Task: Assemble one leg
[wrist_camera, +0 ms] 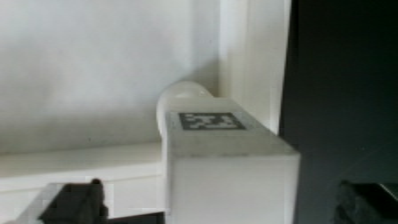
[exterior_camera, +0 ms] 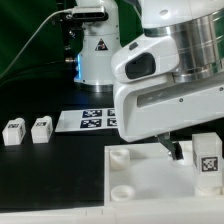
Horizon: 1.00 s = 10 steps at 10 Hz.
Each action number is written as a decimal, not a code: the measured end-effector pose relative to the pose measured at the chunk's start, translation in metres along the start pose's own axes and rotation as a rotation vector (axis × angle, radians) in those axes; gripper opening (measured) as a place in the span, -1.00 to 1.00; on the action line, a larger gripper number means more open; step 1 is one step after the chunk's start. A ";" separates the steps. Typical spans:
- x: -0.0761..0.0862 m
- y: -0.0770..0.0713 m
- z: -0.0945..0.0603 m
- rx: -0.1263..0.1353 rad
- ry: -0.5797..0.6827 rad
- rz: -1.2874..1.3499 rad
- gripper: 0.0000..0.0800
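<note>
Lying on the black tabletop [exterior_camera: 50, 180], the big white board [exterior_camera: 150, 195] sits beneath my hand [wrist_camera: 221, 203], which is wide open, gripping nothing; the leg [wrist_camera: 231, 170] stands upright on the board between my fingers [wrist_camera: 71, 205], clear of both.

- The black table [exterior_camera: 40, 185] holds everything.
- A big white board [exterior_camera: 140, 192] lies flat on it, under the jaws of the gripper [exterior_camera: 173, 150].
- The marker board [exterior_camera: 90, 120] lies flat near the jaws, toward the exterior view's left.
- One small white leg [exterior_camera: 41, 128] and a second leg [exterior_camera: 13, 131] sit side by side, well apart from the jaws.
</note>
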<state>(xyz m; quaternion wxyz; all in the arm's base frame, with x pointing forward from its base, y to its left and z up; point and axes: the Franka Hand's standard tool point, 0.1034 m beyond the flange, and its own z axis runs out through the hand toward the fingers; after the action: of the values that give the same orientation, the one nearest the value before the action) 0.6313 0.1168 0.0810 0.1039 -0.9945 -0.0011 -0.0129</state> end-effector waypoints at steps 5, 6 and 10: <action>0.000 0.004 0.001 -0.006 0.009 0.008 -0.23; 0.000 0.004 0.001 -0.006 0.009 0.008 -0.24; 0.002 0.006 0.001 0.011 0.019 0.314 -0.24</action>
<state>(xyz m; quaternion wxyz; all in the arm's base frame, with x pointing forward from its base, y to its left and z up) 0.6338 0.1108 0.0789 0.1103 -0.9817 0.1552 -0.0058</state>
